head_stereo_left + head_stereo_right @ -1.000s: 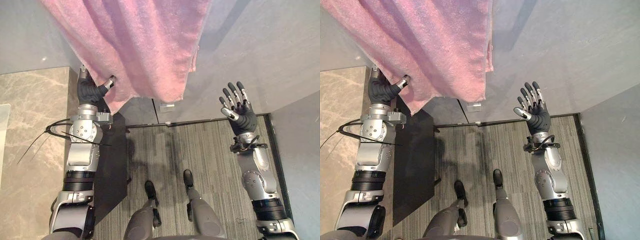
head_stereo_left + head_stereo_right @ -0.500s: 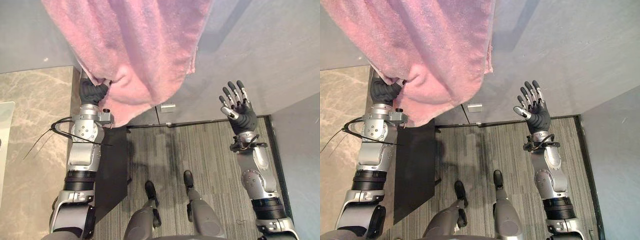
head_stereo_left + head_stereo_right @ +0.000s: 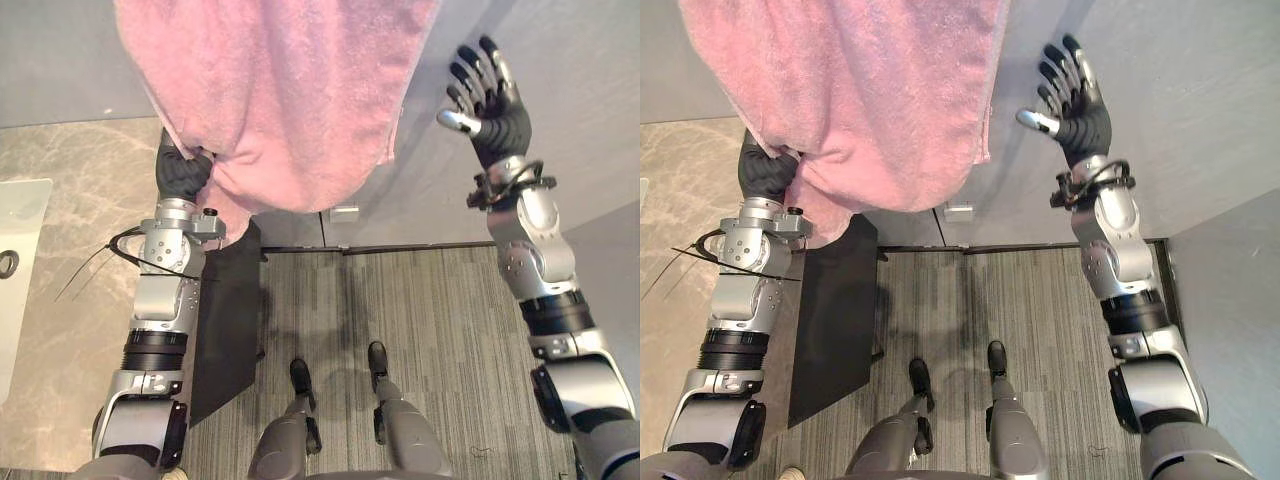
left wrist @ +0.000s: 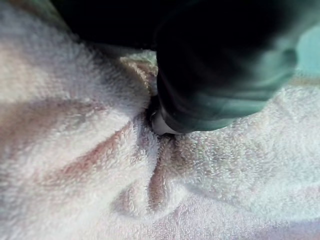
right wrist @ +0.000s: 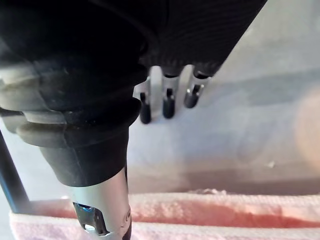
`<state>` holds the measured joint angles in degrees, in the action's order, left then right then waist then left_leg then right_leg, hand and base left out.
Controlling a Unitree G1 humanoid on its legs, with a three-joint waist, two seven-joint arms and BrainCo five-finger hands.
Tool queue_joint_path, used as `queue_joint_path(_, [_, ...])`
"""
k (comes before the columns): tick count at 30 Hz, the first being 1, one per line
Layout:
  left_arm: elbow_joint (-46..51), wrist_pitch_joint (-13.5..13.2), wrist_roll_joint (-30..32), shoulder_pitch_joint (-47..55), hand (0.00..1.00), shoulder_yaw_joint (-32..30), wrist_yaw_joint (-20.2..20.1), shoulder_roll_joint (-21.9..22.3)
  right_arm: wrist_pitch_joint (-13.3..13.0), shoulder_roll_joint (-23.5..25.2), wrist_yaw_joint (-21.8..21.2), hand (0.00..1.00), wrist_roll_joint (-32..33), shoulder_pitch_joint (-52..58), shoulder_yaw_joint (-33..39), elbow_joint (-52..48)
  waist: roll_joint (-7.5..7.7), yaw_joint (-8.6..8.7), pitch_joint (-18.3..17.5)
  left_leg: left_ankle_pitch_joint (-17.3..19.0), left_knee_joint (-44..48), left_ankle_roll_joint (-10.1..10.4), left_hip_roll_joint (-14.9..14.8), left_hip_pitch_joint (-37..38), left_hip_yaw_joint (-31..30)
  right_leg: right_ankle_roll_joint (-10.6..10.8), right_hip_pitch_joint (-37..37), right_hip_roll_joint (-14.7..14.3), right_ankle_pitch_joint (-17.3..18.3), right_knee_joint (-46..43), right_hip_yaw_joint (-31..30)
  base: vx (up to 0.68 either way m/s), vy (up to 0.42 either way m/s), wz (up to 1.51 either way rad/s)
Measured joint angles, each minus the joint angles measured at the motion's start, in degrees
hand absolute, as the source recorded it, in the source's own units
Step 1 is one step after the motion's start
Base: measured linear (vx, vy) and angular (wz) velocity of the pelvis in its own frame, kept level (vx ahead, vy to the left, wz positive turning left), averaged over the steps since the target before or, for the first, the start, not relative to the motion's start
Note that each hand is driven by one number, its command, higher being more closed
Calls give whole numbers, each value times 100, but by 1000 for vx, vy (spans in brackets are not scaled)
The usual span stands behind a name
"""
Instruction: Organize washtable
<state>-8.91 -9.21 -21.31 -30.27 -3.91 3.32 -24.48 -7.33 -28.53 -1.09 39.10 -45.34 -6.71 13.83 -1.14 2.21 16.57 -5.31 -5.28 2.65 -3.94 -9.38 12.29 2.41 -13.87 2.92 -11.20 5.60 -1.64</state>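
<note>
Arms both reach forward toward a plain grey wall (image 3: pixel 560 150), the left one stretched straight, the right one bent at the elbow and lifted higher. The left hand (image 3: pixel 183 172) sits at the lower left corner of a large pink terry towel (image 3: pixel 280 90) that hangs down from above. Its dark ribbed cover shows below the cloth, while its fingers are buried under the hem. In the left wrist view one dark digit with a pale tip presses into the pile, and creases in the towel run together at that spot, so the hand is clamped on the cloth. The towel's lower edge is drawn into a bunched fold just beside this hand.

The right hand (image 3: pixel 487 98) is raised with its palm toward the towel, its fingers straight and slightly fanned and its thumb out to the side, holding nothing. It is near the towel's right edge but apart from it. In the right wrist view a strip of pink hem shows past the thumb.

Below the left arm lies a beige marble countertop (image 3: pixel 70 230) with a white basin (image 3: pixel 20 270) set in it. A dark cabinet panel (image 3: pixel 225 320) drops from the counter to the grey striped carpet (image 3: pixel 440 320).
</note>
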Motion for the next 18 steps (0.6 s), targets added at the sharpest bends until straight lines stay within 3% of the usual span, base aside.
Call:
queue_joint_path(6, [-70, -3, -158, -199, 100, 162, 6, -39, 13, 234, 248, 0, -293, -759, -201, 612, -9, -4, -6, -86, -3, 13, 0, -136, 17, 11, -153, -3, -90, 0, -19, -3, 2, -1])
queue_joint_path(11, [-77, -6, -177, -257, 100, 235, 12, -32, 48, 842, 371, 0, -615, -1261, -301, 844, -19, -22, -12, -115, -3, 58, -43, -161, 17, -37, -188, -61, -133, 0, -30, -2, -1, -1])
queue_joint_path(18, [-116, -6, -173, -466, 100, 247, 61, -6, 93, 1425, 383, 0, -877, -1390, -470, 952, -28, -172, -21, -174, -4, 144, -114, -231, 4, -66, -256, -154, -154, 0, -8, 0, 0, 0])
